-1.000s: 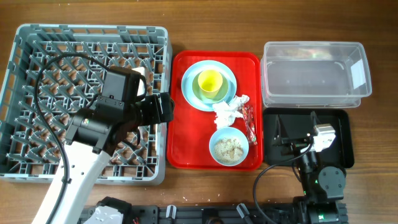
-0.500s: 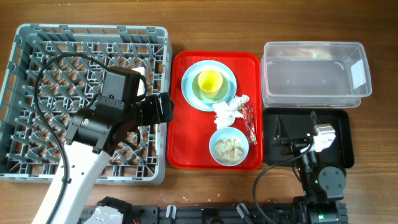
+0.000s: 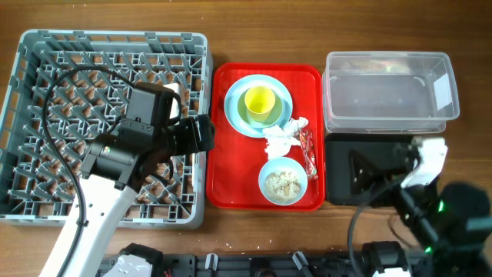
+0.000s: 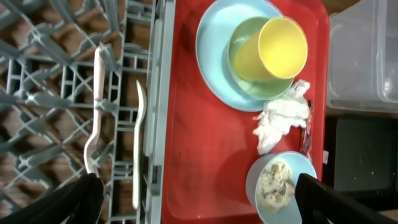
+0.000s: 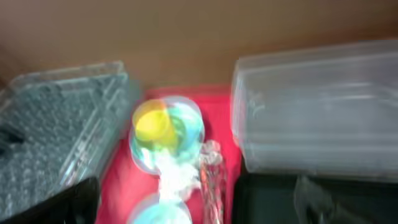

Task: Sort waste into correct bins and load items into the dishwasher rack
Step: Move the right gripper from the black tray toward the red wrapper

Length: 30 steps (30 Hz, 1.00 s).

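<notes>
A: Overhead. Grey pegged rack [image 3: 115, 40] at 9 o'clock on the desk [image 3: 254, 31]. The red tray [image 3: 223, 181] is at centre, clear tub [image 3: 388, 96] at 2, black tray [image 3: 335, 196] at 4.
B: On the red tray?
A: Blue plate [image 3: 231, 104] at 12, with a yellow cup [image 3: 259, 100] standing in a bowl [image 3: 257, 121] on it. White napkin [image 3: 281, 137] mid-tray, foil wrapper [image 3: 309, 150] touching it at its 3 o'clock. At 6, scrap bowl [image 3: 283, 183] with crumbly rice inside.
B: Left wrist?
A: The left claw [image 4: 199, 205] is spread wide, gripping nothing, above the rack's edge and the red tray. White fork [image 4: 94, 115] and spoon [image 4: 137, 146] lie side by side in the rack. Both are thin plastic.
B: Right wrist?
A: Blurred. The right claw [image 5: 189, 202] is open and empty. Tub at 2 o'clock, plate and cup at 10.
B: Handling?
A: The napkin is likely near weightless and soft, so pinch a raised crease. The wrapper is thin, slick and lies flat. It's probably best taken at a crinkled end. Bowls and plate look stiff, smooth and slippery, so take them by the rim. Keep the scrap bowl level or the crumbs could spill.
</notes>
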Available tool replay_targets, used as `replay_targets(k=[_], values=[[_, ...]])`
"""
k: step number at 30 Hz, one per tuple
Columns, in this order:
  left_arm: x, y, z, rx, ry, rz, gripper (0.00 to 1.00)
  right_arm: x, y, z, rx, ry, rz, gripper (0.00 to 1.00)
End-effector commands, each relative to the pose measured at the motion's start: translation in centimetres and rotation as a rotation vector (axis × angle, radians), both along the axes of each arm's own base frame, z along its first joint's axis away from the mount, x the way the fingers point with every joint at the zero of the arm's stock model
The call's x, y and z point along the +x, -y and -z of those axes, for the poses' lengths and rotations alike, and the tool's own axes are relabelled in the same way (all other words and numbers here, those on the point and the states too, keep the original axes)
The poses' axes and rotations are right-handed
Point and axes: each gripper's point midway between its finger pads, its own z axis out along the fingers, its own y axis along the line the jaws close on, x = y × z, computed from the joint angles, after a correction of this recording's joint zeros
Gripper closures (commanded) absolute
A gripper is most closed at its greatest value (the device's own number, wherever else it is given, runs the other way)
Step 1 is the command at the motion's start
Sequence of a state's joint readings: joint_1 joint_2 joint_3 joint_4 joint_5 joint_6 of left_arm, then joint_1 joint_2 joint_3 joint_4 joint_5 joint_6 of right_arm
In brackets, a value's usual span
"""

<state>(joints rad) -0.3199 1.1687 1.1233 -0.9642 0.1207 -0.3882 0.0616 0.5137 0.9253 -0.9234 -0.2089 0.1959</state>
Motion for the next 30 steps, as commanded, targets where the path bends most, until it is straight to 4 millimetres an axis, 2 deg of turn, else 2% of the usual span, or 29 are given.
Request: replay_targets(k=[1, 4, 5, 7, 8, 10, 11, 12, 14, 16, 17, 18, 19, 23, 25, 30], values=[[0.2, 0.0, -0.2, 0.000, 0.003, -0.014, 0.00, 2.3, -1.2, -0.2, -0.008, -0.199, -0.080, 0.00], [0.3, 0.0, -0.2, 0.001, 0.004, -0.013, 0.00, 3.7, -4.1, 1.7, 0.110, -0.337, -0.201, 0.02], [0.2, 0.0, -0.2, 0.001, 0.004, -0.013, 0.00, 4.0, -4.4, 2.4, 0.126, -0.379, -0.212, 0.24], [0.2, 0.0, -0.2, 0.001, 0.004, -0.013, 0.00, 4.8, -4.4, 4.9, 0.163, -0.513, -0.177, 0.62], [0.2, 0.0, -0.2, 0.000, 0.003, -0.014, 0.00, 4.9, -4.5, 5.7, 0.162, -0.550, -0.175, 0.64], [0.2, 0.0, -0.2, 0.001, 0.004, -0.013, 0.00, 4.6, -4.2, 8.7, 0.113, -0.664, -0.148, 0.73], [0.3, 0.0, -0.2, 0.001, 0.004, -0.013, 0.00, 4.3, -3.8, 10.5, 0.064, -0.719, -0.096, 0.74], [0.2, 0.0, -0.2, 0.001, 0.004, -0.013, 0.00, 4.1, -3.6, 11.4, 0.033, -0.743, -0.065, 0.74], [0.2, 0.0, -0.2, 0.000, 0.003, -0.014, 0.00, 3.4, -4.0, 14.0, -0.048, -0.783, 0.000, 0.77], [0.2, 0.0, -0.2, 0.000, 0.003, -0.014, 0.00, 2.6, -4.3, 15.6, -0.071, -0.807, 0.066, 0.83], [0.2, 0.0, -0.2, 0.001, 0.004, -0.013, 0.00, 2.1, -4.2, 16.8, -0.105, -0.825, 0.141, 0.92], [0.2, 0.0, -0.2, 0.001, 0.004, -0.013, 0.00, 1.6, -3.9, 17.7, -0.127, -0.841, 0.209, 0.96], [0.2, 0.0, -0.2, 0.001, 0.004, -0.013, 0.00, 1.0, -3.9, 18.6, -0.145, -0.865, 0.243, 0.96], [0.2, 0.0, -0.2, 0.000, 0.003, -0.014, 0.00, 0.4, -4.8, 22.0, -0.163, -0.944, 0.252, 0.96], [0.2, 0.0, -0.2, 0.000, 0.003, -0.014, 0.00, -0.4, -5.9, 23.8, -0.130, -1.014, 0.216, 0.96], [0.2, 0.0, -0.2, 0.000, 0.003, -0.014, 0.00, -1.1, -8.1, 26.6, -0.098, -1.130, 0.120, 0.96]])
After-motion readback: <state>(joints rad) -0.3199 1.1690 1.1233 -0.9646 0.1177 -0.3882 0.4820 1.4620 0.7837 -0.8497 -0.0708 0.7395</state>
